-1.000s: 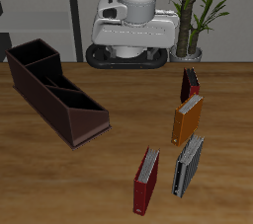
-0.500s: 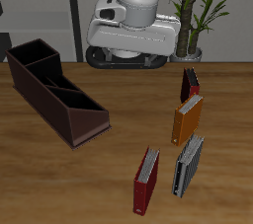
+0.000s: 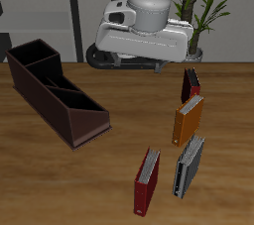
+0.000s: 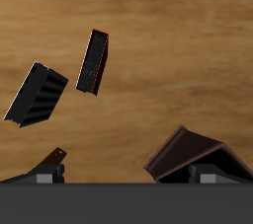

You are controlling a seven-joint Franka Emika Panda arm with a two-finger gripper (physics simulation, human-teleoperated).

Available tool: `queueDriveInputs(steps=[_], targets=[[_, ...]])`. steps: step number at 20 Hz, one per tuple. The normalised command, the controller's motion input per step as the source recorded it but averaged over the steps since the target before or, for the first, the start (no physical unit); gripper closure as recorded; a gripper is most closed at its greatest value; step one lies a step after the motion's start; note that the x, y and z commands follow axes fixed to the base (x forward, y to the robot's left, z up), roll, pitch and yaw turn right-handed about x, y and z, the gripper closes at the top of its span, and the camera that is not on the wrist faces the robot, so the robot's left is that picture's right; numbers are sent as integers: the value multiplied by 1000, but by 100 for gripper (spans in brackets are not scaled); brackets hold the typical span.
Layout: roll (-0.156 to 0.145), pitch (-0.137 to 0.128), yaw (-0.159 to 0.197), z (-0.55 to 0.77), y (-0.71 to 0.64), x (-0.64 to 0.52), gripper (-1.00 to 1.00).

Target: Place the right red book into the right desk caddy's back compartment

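Note:
The right red book [image 3: 147, 181] stands upright near the table's front edge, bright red with pale page edges; it also shows in the wrist view [image 4: 94, 62]. The right desk caddy [image 3: 55, 92] is a long dark maroon open-top box with inner dividers, standing well apart from the book; one end of it shows in the wrist view [image 4: 193, 154]. My gripper [image 3: 134, 62] hangs high above the back of the table, far from both. In the wrist view my gripper [image 4: 126, 179] has its jaws wide apart and holds nothing.
A dark grey-black book [image 3: 189, 166] stands beside the red book. An orange book [image 3: 189, 118] and a dark maroon book [image 3: 190, 83] stand farther back. A potted plant [image 3: 198, 11] is behind the table.
The arm's hand has shifted a little sideways and tilted above the table's back. The books and the caddy have not moved.

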Motion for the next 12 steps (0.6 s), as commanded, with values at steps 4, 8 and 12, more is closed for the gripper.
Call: queueDriveInputs(steps=[4, 8, 12], targets=[[-1, -20, 0, -35, 151, 105, -100], [10, -6, 47, -135, 136, 162, -100], [48, -14, 55, -81, 210, 204, -100]])
